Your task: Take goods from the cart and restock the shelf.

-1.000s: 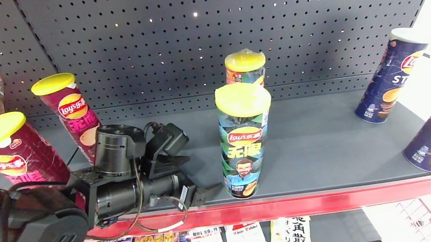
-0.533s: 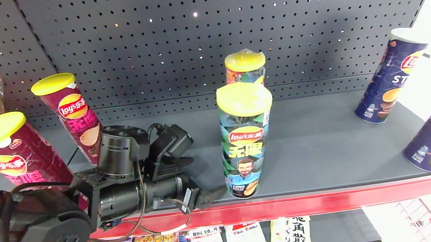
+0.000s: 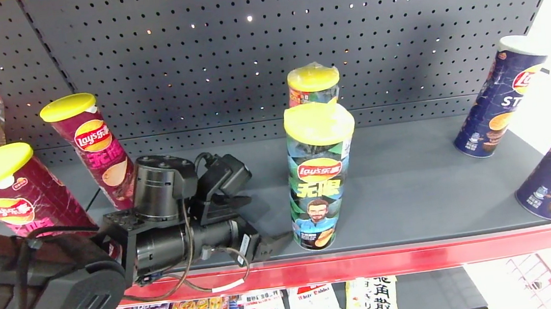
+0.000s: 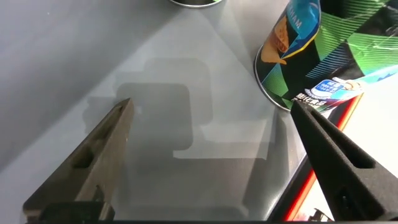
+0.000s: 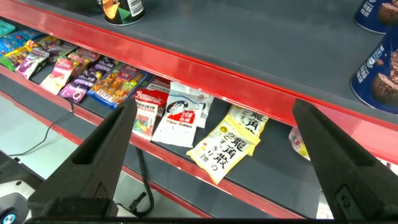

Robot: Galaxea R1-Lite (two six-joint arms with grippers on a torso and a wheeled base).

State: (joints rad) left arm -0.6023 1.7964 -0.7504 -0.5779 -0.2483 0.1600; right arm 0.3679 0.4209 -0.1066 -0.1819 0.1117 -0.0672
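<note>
The green can (image 3: 320,180) is seen standing upright near the front edge of the grey shelf (image 3: 412,186), directly before a second can of the same kind (image 3: 313,86) that is set back against the pegboard (image 3: 244,50). The left hand (image 3: 272,242) is held low over the shelf, just to the left of the green can's foot. Its fingers are spread apart and nothing is gripped between them.

The yellow lids and the full row of goods are given by the head view: two maroon cans (image 3: 93,148) are placed at the left and two navy cans (image 3: 497,98) at the right, well apart from the green one. The close detail is supplied by the left wrist view. Bare shelf is seen between the two fingers, and the green can's base (image 4: 311,56) lies outside that gap, at the tip of one finger (whether it is touched cannot be told).

In the right wrist view the right hand (image 5: 214,109) is seen with its fingers wide apart and empty. It is held out in front of the shelf's red front edge (image 5: 249,81) — lower down — with snack packets (image 5: 180,118) laid out on the lower shelf beneath it.
</note>
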